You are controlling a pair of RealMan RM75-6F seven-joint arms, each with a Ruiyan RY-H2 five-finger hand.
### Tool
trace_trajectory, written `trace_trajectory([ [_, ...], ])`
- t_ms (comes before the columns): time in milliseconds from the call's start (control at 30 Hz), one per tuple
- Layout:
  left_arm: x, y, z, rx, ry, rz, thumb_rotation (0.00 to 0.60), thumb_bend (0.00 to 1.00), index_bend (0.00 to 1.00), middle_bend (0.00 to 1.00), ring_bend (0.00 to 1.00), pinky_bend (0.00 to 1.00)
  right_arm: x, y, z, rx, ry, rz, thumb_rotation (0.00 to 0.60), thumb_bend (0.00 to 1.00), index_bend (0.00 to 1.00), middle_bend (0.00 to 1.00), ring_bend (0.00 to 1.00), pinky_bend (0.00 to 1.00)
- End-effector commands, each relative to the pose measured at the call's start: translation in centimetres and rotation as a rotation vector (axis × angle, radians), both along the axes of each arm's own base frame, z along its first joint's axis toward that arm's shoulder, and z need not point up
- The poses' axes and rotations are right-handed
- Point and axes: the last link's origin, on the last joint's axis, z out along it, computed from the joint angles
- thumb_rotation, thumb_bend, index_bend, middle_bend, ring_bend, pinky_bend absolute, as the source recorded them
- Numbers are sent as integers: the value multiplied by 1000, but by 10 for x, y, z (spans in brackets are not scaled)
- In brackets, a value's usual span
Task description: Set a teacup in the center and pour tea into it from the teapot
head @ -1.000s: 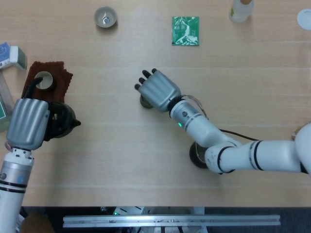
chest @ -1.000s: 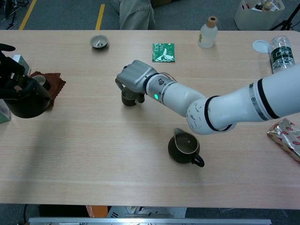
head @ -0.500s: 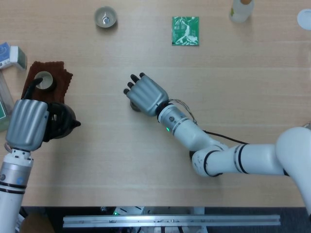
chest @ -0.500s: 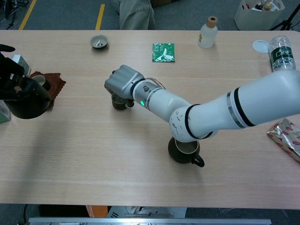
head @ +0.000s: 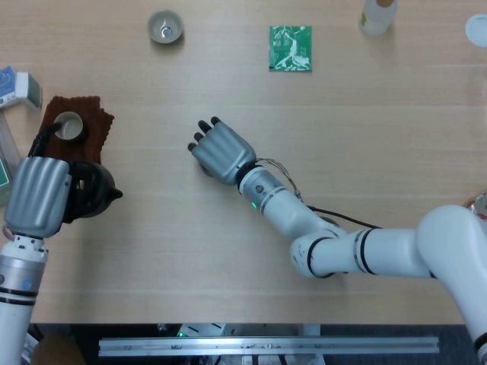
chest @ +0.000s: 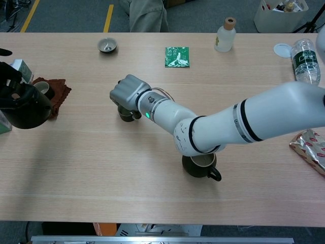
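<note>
My right hand (head: 221, 152) (chest: 127, 93) covers a small dark teacup (chest: 127, 114) from above and grips it, left of the table's middle. In the head view the hand hides almost the whole cup. At the table's left edge my left hand (head: 38, 198) (chest: 9, 81) holds the black teapot (head: 93, 190) (chest: 26, 105) by its handle. The spout points toward the table's middle. Whether the pot rests on the wood or hangs just above it is not clear.
A dark pitcher (chest: 202, 165) stands under my right forearm. A brown cloth (head: 97, 125) with a pale cup (head: 68, 126) lies behind the teapot. At the back are a grey cup (head: 165, 26), a green packet (head: 290, 48) and a bottle (chest: 223, 34). A foil bag (chest: 310, 155) lies far right.
My right hand has slid the teacup leftward across the table, the arm stretching over the pitcher. The left hand and teapot have barely shifted.
</note>
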Motion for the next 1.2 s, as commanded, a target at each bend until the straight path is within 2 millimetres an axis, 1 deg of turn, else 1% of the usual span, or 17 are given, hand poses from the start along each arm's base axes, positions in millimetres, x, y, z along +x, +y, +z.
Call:
trace_trajectory([
  [33, -1, 0, 0, -1, 1, 1, 587, 382, 913, 1000, 845, 143, 1, 0, 0, 4, -2, -2, 600, 264, 408, 316, 137, 227],
  [167, -1, 0, 0, 2, -2, 1, 585, 382, 913, 1000, 845, 143, 2, -1, 2, 9, -13, -6, 600, 264, 314, 291, 115, 199],
  [267, 0, -1, 0, 0, -1, -1, 586, 382, 913, 1000, 845, 143, 3, -2, 4, 10, -20, -10, 600, 264, 270, 283, 112, 188],
  [567, 2, -1, 1, 6, -3, -5, 586, 382, 913, 1000, 844, 143, 4, -3, 8, 17, -33, -17, 600, 266, 221, 265, 88, 152],
  [733, 3, 0, 0, 2, -1, -10, 585, 382, 913, 1000, 843, 143, 5, -8, 22, 12, -66, -27, 600, 267, 178, 220, 46, 104],
  [833, 3, 1, -1, 0, 0, -13, 587, 382, 912, 1000, 843, 143, 1, -12, 35, -4, -82, -32, 600, 267, 174, 212, 42, 101],
  [933, 2, 4, -3, -2, -1, -11, 588, 382, 912, 1000, 843, 143, -6, -17, 56, -29, -104, -40, 600, 265, 174, 212, 42, 101],
  [1033, 2, 7, -4, -2, 0, -17, 585, 382, 912, 1000, 842, 143, -19, -24, 84, -71, -119, -54, 600, 265, 174, 212, 42, 101],
  [1133, 4, 10, -6, -9, 5, -26, 585, 382, 912, 1000, 842, 143, -41, -31, 115, -123, -109, -72, 600, 263, 174, 212, 42, 101],
  [1200, 5, 11, -8, -12, 10, -29, 583, 382, 911, 1000, 842, 143, -54, -33, 132, -145, -108, -92, 600, 263, 174, 212, 42, 101],
])
